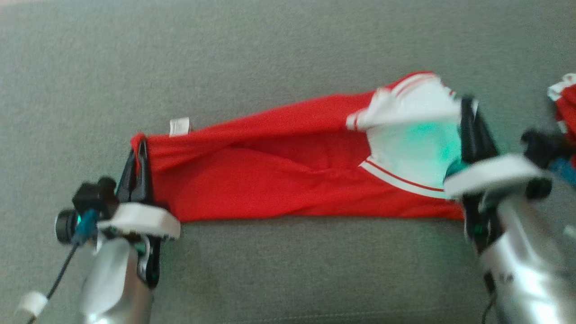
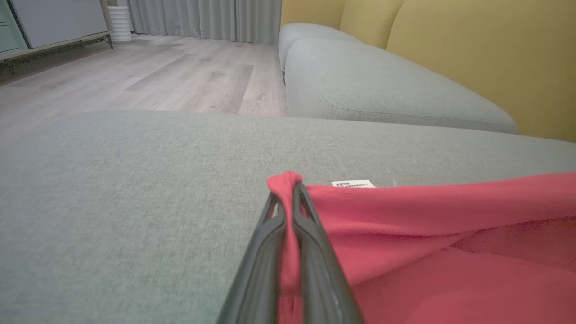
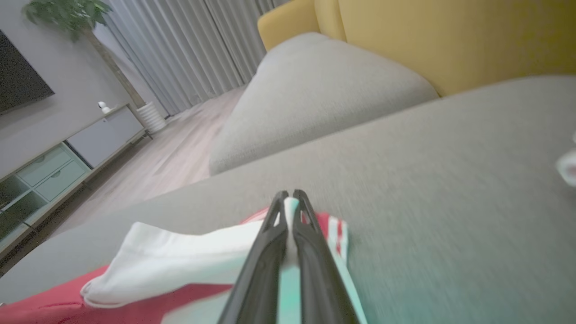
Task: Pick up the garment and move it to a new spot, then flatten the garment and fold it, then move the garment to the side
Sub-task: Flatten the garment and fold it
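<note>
Red garment (image 1: 279, 180) stretched across grey sofa cushion (image 1: 288, 45) — left tool (image 1: 138, 155) clamped on its red corner, right tool (image 1: 468, 105) pinching the white end.

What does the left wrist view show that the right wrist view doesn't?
Left wrist view: left claw shut on a corner of the red shirt, with a white care label beside it. Right wrist view: right claw shut on the shirt's white striped sleeve, plus a potted plant and a dark TV screen. Shared: grey sofa cushion, yellow backrest, grey curtains, wood floor.
</note>
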